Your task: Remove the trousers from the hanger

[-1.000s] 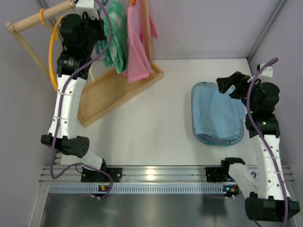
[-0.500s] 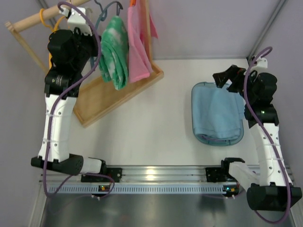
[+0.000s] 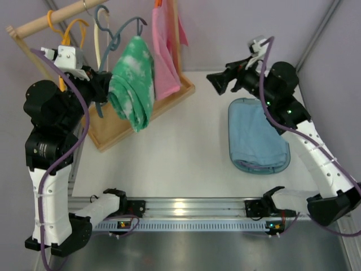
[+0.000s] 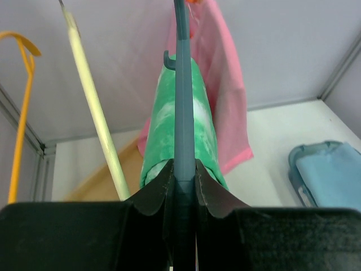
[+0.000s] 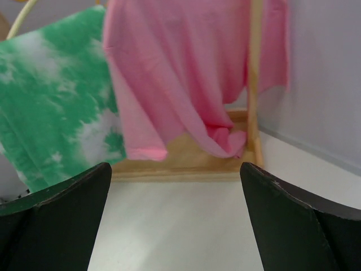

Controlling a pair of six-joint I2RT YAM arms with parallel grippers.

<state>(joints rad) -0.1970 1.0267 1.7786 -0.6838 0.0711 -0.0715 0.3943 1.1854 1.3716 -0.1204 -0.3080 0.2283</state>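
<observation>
left gripper (image 4: 183,169) is pinched narrow on the hanger (image 4: 181,113), and the left wrist view shows both fingers pressed against the thin grey-blue bar with no gap. from above, that gripper (image 3: 98,90) sits at the front left of the wooden rack (image 3: 124,116), over its flat base. the hanger (image 3: 125,25) rises from the grip toward the rack's top rod; whether its hook is on the rod, cannot tell from here.

the trousers (image 3: 132,79) are draped over the hanger, green with white blotches, bunched and hanging over the front of the rack's base. in the left wrist view the trousers (image 4: 200,124) fall down both sides of the bar, just past the fingertips.

just behind them on the rack hangs a pink cloth (image 3: 166,62), close beside the green cloth. an orange hanger (image 3: 70,31) and a cream hanger (image 3: 97,45) hang at the rack's left end.

right gripper (image 3: 217,83) is up in the air to the right of the rack, spread wide, gripping nothing. its wrist view looks between the spread fingers (image 5: 67,209) at the trousers (image 5: 51,113) and the pink cloth (image 5: 180,73).

further right of the rack, a folded blue cloth (image 3: 256,135) lies in a shallow blue bin (image 3: 232,113) on the white table (image 3: 186,147).
</observation>
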